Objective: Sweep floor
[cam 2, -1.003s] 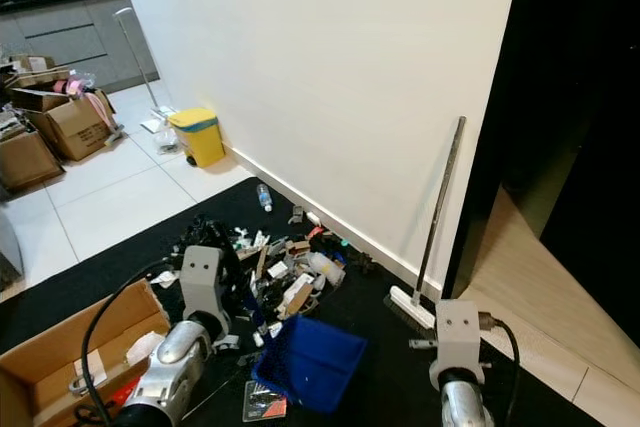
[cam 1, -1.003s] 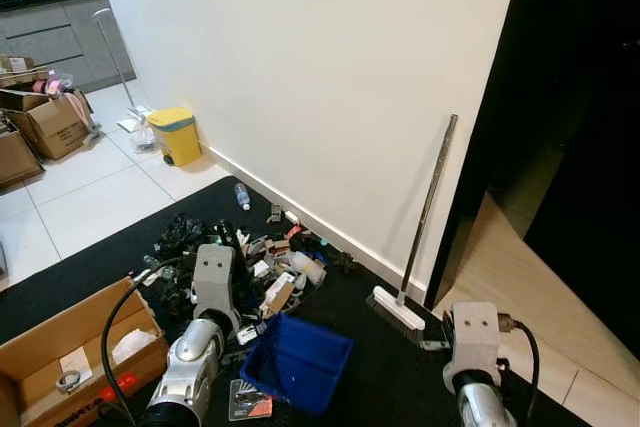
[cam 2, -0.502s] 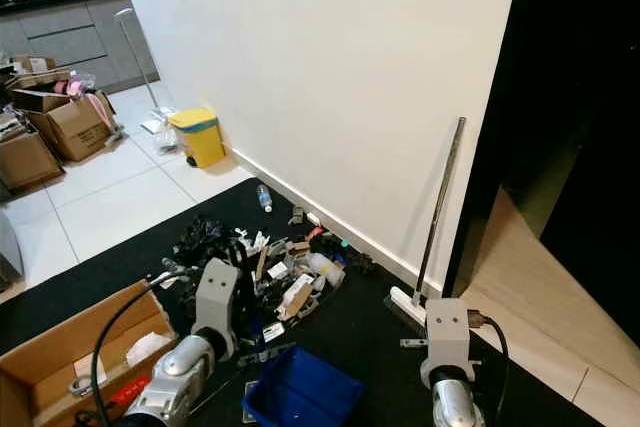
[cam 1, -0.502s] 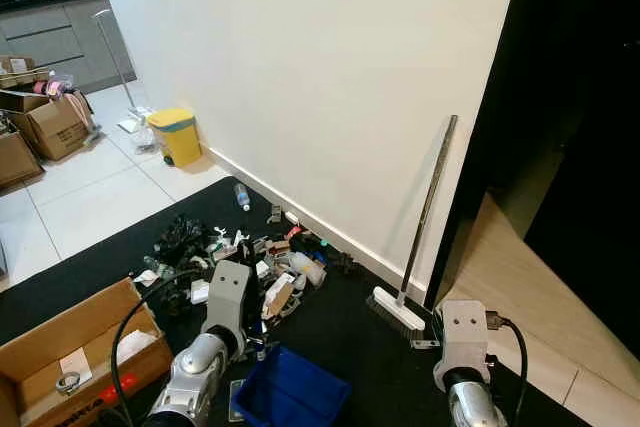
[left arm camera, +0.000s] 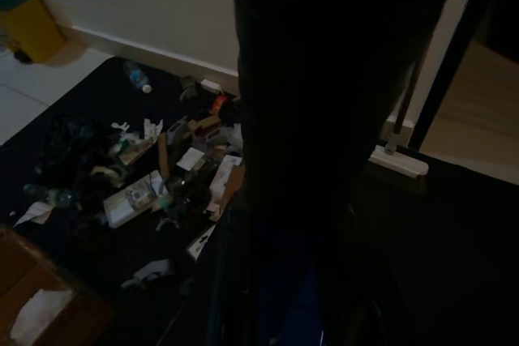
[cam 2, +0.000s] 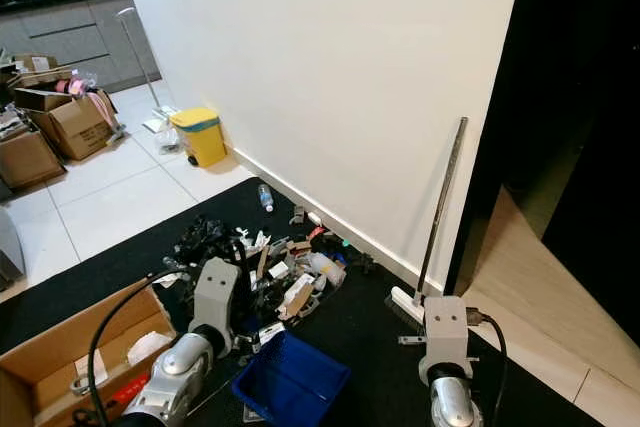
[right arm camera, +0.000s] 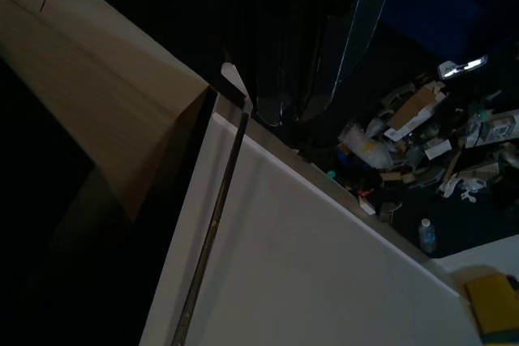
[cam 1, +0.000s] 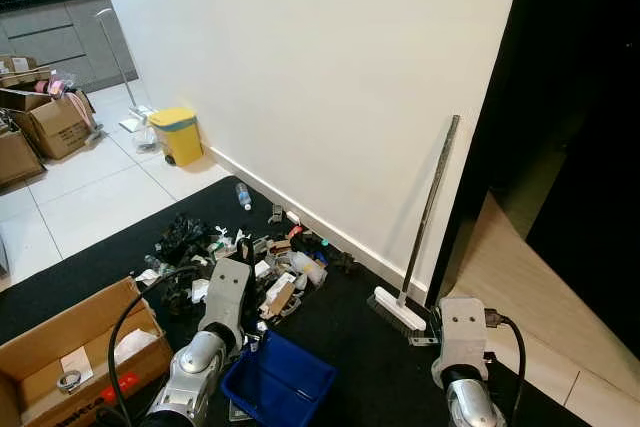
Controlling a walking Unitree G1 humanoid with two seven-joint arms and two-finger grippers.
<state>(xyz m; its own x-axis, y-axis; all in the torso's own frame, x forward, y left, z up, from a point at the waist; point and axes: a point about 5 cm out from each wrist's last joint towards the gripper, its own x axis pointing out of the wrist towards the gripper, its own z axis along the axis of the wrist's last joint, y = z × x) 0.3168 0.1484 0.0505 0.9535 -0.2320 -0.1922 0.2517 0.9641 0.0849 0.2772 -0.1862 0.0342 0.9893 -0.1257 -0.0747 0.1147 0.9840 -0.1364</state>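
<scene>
Left arm (cam 1: pixel 205 347), lower left of the frame: rounded silver forearm with a glossy metal sheen, ending in a boxy pale-grey wrist block (cam 1: pixel 227 292) with two small dark screw holes on its face. A black cable (cam 1: pixel 125 312) loops from the block back along the arm.

Right arm (cam 1: pixel 462 397), lower right of the frame: matching silver forearm, same pale-grey rectangular wrist block (cam 1: pixel 462 327) with two dark screw holes. A black cable (cam 1: pixel 512 347) leaves a small plug on the block's side and curves downward.
</scene>
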